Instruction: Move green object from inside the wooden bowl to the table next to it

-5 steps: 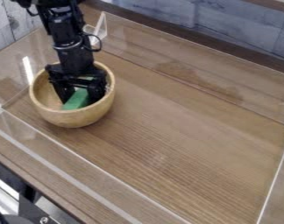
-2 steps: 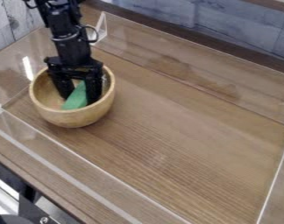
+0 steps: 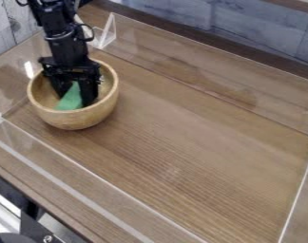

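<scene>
Where the bowl curves, green block, partly hidden

open table right of the bowl, bowl wall between, raised rim around block

A brown wood-grain tabletop is stretching across the view, its grain running lengthwise and low clear plastic walls edging it. Toward the far left part of this surface, a round light-tan wooden bowl is sitting near the left edge, its thick walls rising to a smooth rim. To the right of the bowl, the bare wood is spreading out broadly, catching a soft pale sheen in places.
</scene>
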